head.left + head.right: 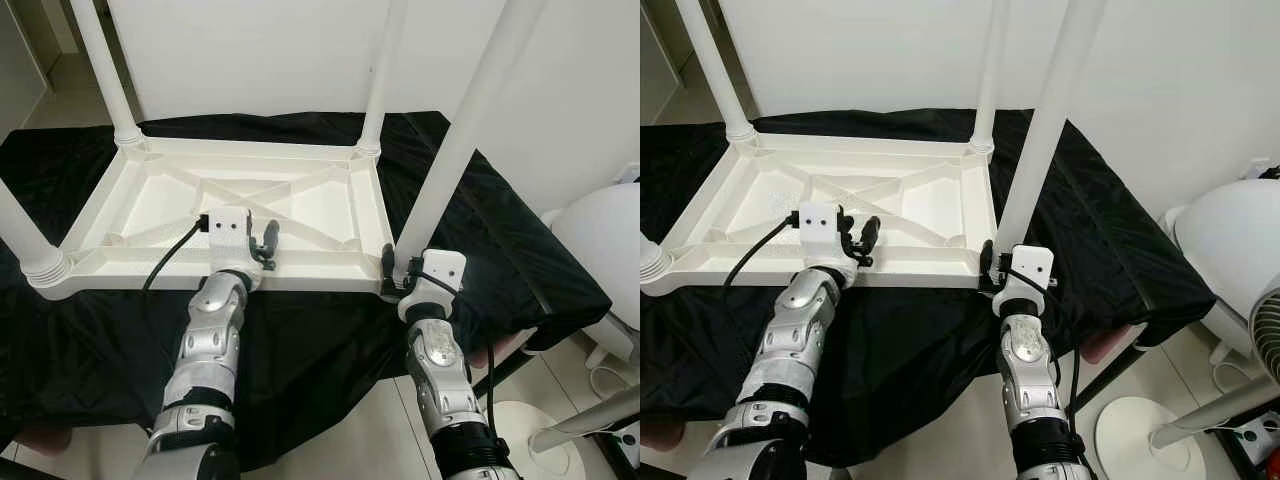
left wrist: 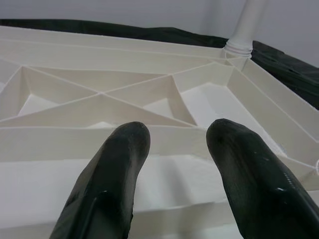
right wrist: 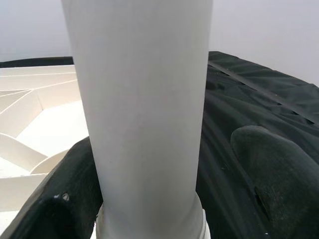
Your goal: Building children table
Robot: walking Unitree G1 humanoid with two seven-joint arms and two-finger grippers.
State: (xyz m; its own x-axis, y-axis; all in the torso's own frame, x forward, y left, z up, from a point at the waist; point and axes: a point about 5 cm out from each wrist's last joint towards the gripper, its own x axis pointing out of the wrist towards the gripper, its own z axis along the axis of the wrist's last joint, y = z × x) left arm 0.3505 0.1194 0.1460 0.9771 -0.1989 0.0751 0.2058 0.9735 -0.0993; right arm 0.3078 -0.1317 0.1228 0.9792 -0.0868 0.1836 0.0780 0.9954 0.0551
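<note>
White walls, black-draped surface (image 1: 330, 340): the upturned tabletop (image 1: 150, 215) lies there, legs up. The right hand (image 1: 397, 272) straddles the near-right leg (image 1: 455, 150), seemingly seating it; the left hand (image 1: 263, 243), spread, steadies the rim.

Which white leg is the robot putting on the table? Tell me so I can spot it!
Find the white plastic tabletop lying upside down on the black cloth. Four white round legs stick up from its corners. Yours is the leg at the near corner on the robot's right: it is the one with the right gripper at its base, black fingers either side.
</note>
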